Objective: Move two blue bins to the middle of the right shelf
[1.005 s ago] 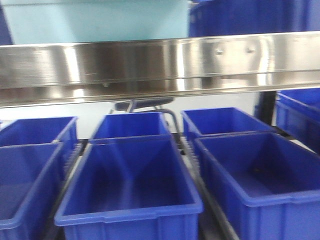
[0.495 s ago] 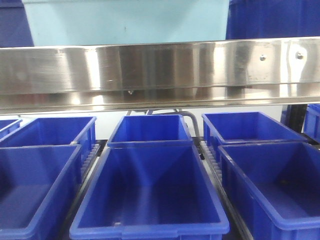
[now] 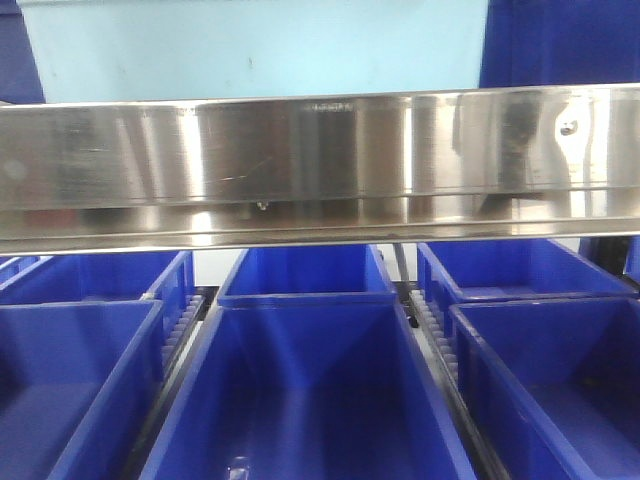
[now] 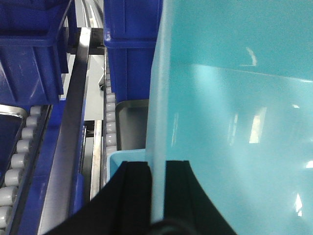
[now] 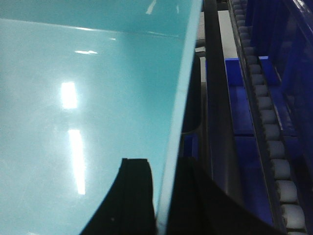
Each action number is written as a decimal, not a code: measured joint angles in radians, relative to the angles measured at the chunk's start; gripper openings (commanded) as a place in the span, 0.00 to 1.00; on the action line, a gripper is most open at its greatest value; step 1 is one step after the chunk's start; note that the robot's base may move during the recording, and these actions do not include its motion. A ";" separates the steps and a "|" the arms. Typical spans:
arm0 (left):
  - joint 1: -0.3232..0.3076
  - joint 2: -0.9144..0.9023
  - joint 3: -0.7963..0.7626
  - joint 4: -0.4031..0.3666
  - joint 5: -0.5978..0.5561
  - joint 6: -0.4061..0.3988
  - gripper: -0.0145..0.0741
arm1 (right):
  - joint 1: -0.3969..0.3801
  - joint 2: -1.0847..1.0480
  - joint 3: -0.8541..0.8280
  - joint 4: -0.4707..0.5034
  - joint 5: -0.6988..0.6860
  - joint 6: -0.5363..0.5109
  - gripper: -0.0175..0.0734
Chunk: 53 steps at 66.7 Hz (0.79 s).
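Your left gripper (image 4: 157,169) and right gripper (image 5: 161,166) each pinch the light-blue bin (image 4: 234,122) by its wall. Dark blue bins (image 3: 310,400) lie below the steel rail (image 3: 320,160).

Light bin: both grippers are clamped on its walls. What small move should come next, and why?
Probably ease the light bin forward, level, over the steel beam. The left gripper and right gripper each pinch a wall, so both arms should move together. In the front view the bin shows above the beam, and dark bins fill the lanes below it.
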 measured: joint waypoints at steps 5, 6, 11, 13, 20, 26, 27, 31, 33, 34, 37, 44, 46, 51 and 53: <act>0.000 0.000 0.000 0.000 0.000 0.000 0.04 | 0.000 0.000 0.000 0.000 0.000 0.000 0.02; 0.000 0.000 0.000 0.000 0.000 0.000 0.04 | 0.000 0.000 0.000 0.000 0.000 0.000 0.02; 0.000 0.000 0.000 0.000 0.000 0.000 0.04 | 0.000 0.000 0.000 0.000 0.000 0.000 0.02; 0.000 0.000 0.000 0.000 0.000 0.000 0.04 | 0.000 0.000 0.000 0.000 0.000 0.000 0.02; 0.000 0.000 0.000 0.000 0.000 0.000 0.04 | 0.000 0.000 0.000 0.000 0.000 0.000 0.02; 0.000 0.000 0.000 0.000 0.000 0.000 0.04 | 0.000 0.000 0.000 0.000 0.000 0.000 0.02; 0.000 0.000 0.000 0.000 0.000 0.000 0.04 | 0.000 0.000 0.000 0.000 0.000 0.000 0.02; 0.000 0.000 0.000 0.000 0.000 0.000 0.04 | 0.000 0.000 0.000 0.000 0.000 0.000 0.02; 0.000 0.000 0.000 0.000 0.000 0.000 0.04 | 0.000 0.000 0.000 0.000 0.000 0.000 0.02; 0.000 0.000 0.000 0.000 0.000 0.000 0.04 | 0.000 0.000 0.000 0.000 0.000 0.000 0.02; 0.000 0.000 0.000 0.000 0.000 0.000 0.04 | 0.000 0.000 0.000 0.000 0.000 0.000 0.02; 0.000 0.000 0.000 0.000 0.000 0.000 0.04 | 0.000 0.000 0.000 0.000 0.000 0.000 0.02; 0.000 0.000 0.000 0.000 0.000 0.000 0.04 | 0.000 0.000 0.000 0.000 0.000 0.000 0.02; 0.000 0.000 0.000 0.000 0.000 0.000 0.04 | 0.000 0.000 0.000 0.000 0.000 0.000 0.02; 0.000 0.000 0.000 0.000 0.000 0.000 0.04 | 0.000 0.000 0.000 0.000 0.000 0.000 0.02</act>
